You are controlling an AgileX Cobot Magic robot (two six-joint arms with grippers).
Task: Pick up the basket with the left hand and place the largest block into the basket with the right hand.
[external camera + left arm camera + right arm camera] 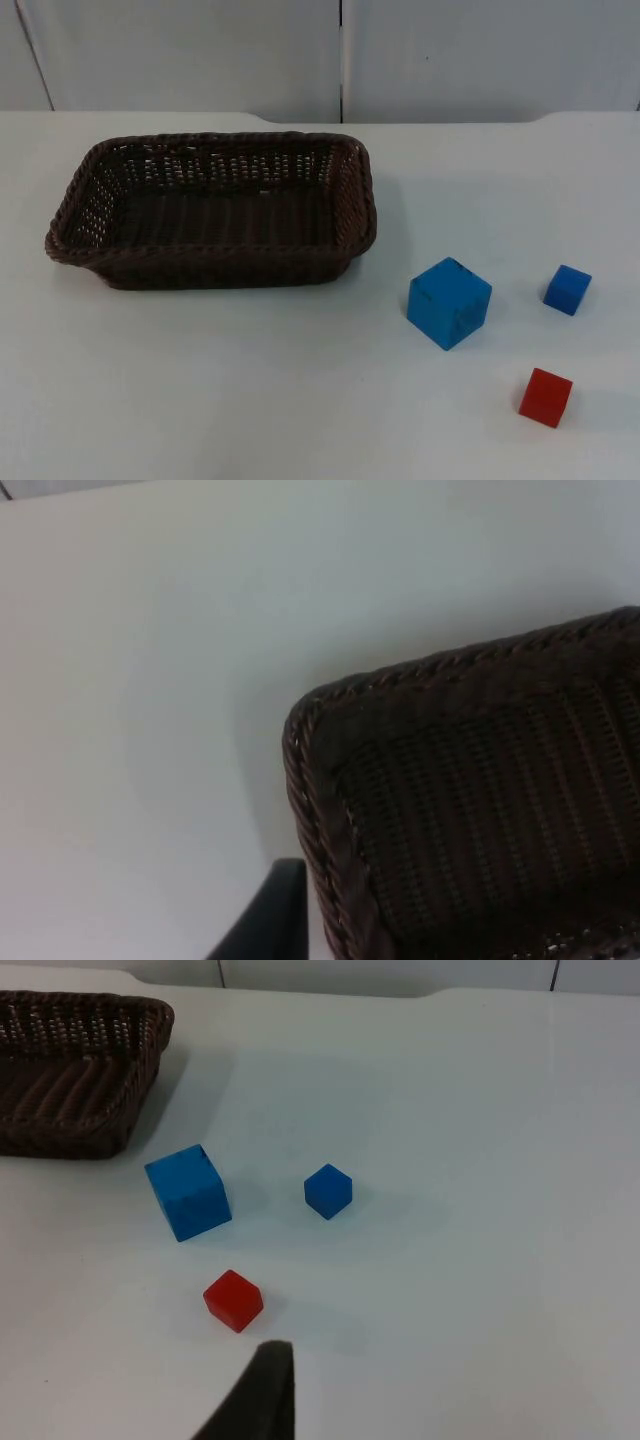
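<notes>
Small red cube (545,397) sits nearest; large blue cube (449,302) awaits. First step: left gripper must grasp dark wicker basket (215,208). Jaws' state: cannot tell.

left hand (262,920) raised, right hand (255,1395) slightly lower

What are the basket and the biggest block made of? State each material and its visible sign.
Basket: dark brown woven wicker or plastic rattan, matte; braided rim and gaps in the weave show. Large blue block: probably painted wood or plastic; flat, even faces with dark scuff marks.
</notes>
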